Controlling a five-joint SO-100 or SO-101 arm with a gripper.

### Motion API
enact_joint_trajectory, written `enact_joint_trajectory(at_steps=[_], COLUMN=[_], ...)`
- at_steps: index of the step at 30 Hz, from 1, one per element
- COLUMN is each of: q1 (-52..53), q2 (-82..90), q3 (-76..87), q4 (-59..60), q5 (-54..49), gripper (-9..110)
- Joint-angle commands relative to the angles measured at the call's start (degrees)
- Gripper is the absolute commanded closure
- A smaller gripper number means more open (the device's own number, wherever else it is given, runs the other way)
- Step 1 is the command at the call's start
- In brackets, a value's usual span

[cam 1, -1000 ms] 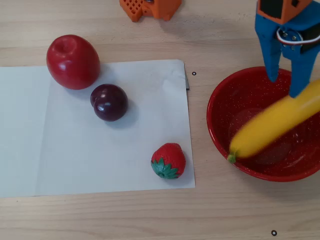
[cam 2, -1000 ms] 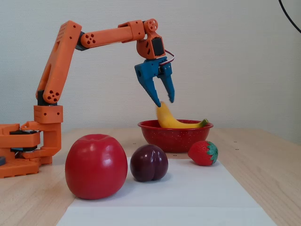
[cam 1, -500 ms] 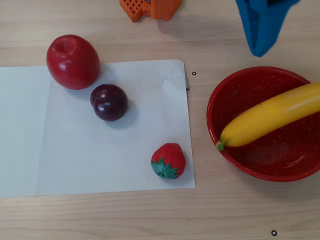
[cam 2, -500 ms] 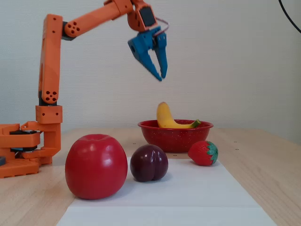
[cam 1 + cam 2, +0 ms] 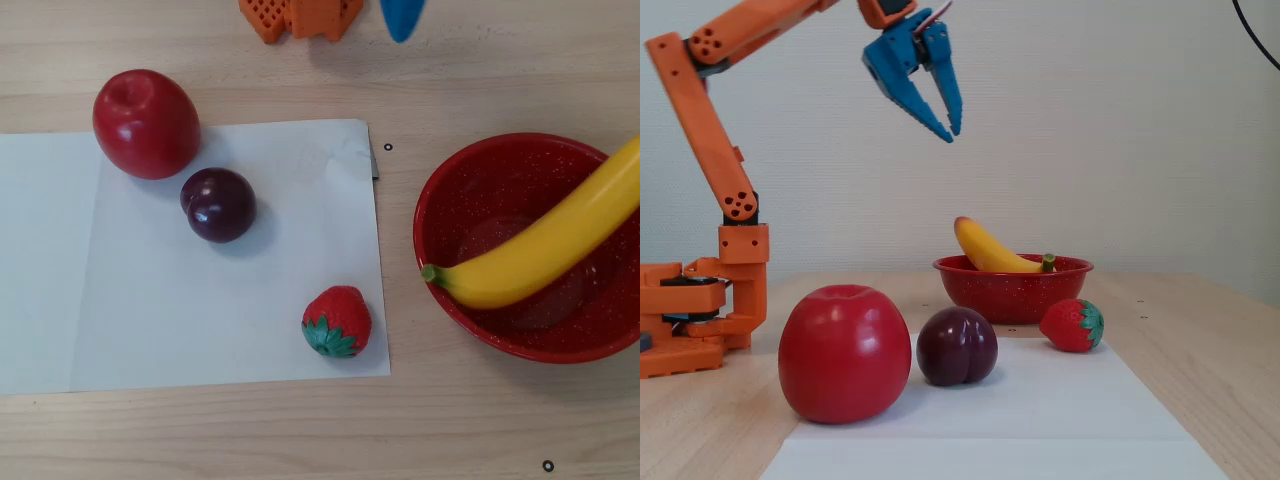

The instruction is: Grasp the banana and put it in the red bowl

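Tool (image 5: 950,132) raised, empty, jaws apart.

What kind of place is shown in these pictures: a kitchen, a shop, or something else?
Probably a hobby or lab tabletop for robot practice, not a kitchen. A small orange arm with a blue gripper stands on a bare wooden table, and toy fruit lies on white paper: an apple, a plum, a strawberry.

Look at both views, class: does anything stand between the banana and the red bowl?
Nothing does. The banana already lies across the red bowl, its ends over the rim. The pincer hangs empty above, with the fruits off to the side.
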Motion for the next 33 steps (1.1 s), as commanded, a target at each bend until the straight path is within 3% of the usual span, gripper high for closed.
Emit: enact_joint_trajectory(at_steps=[1, 22, 33], q1=[-2.99, -12.66, -16.61], q2=[8.44, 47.64, 66.71], q3=[2.9, 63.54, 90.09], q4=[-4.31, -41.04, -49.83], q5=[-1.49, -2.11, -1.32], gripper=[101, 101, 101])
